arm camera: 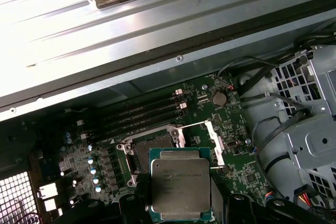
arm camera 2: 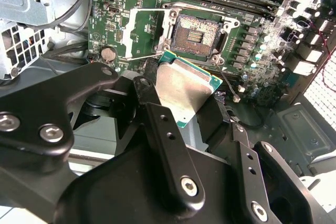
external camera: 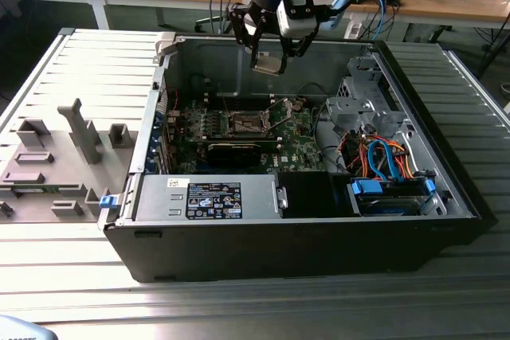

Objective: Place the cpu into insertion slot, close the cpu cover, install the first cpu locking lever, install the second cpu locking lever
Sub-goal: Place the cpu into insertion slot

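Here we see the black two-fingered tool (external camera: pixel 269 60) in the upper middle of the exterior view, hanging over the open black computer case (external camera: pixel 279 244) that lies on the ribbed metal bench (external camera: pixel 239 308). The tool is clamped on the small flat square cpu with a silver-grey metal top (arm camera: pixel 181 182), one finger on each of two opposite edges. The chip's green underside edge shows in the second wrist view (arm camera 2: pixel 181 90). In the exterior view the cpu sits high against the case's far wall, well above the green motherboard (external camera: pixel 299 145), so we judge it apart from the board and touching nothing but the tool. The small square insertion slot with a dark centre and thin silver rim (arm camera 2: pixel 198 34) lies bare on that board, near the middle of the exterior view (external camera: pixel 243 123). In both wrist views the held chip is just beside it, overlapping one edge of it in the first wrist view. The thin silver square-frame cpu cover (arm camera 2: pixel 163 30) stands swung open on its hinge at one side of the slot, its cut-out middle showing the board behind it. Long black memory connectors (arm camera: pixel 139 114) run along the slot's other side.
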### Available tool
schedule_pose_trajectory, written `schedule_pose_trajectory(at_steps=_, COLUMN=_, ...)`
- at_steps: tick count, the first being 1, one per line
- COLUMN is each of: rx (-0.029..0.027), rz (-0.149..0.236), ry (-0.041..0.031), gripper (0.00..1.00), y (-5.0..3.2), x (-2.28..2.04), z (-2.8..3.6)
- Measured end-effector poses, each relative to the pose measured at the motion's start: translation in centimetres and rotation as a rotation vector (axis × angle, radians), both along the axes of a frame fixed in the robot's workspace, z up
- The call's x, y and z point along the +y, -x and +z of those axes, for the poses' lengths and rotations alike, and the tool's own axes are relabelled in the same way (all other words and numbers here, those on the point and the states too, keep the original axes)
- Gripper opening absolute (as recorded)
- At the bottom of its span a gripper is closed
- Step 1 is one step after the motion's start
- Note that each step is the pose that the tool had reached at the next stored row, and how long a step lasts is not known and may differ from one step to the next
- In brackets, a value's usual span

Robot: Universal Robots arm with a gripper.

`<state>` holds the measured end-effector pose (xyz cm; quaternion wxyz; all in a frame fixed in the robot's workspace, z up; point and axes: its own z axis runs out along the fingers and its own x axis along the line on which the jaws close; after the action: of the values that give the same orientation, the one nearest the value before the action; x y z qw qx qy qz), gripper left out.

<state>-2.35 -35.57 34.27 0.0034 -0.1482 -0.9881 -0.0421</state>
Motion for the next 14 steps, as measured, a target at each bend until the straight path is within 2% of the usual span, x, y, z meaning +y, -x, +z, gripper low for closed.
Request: schedule_pose_trajectory(at_steps=14, rx=0.0, rz=-0.015, ry=0.0001, gripper=0.55, y=0.0, x=0.0, z=0.0)
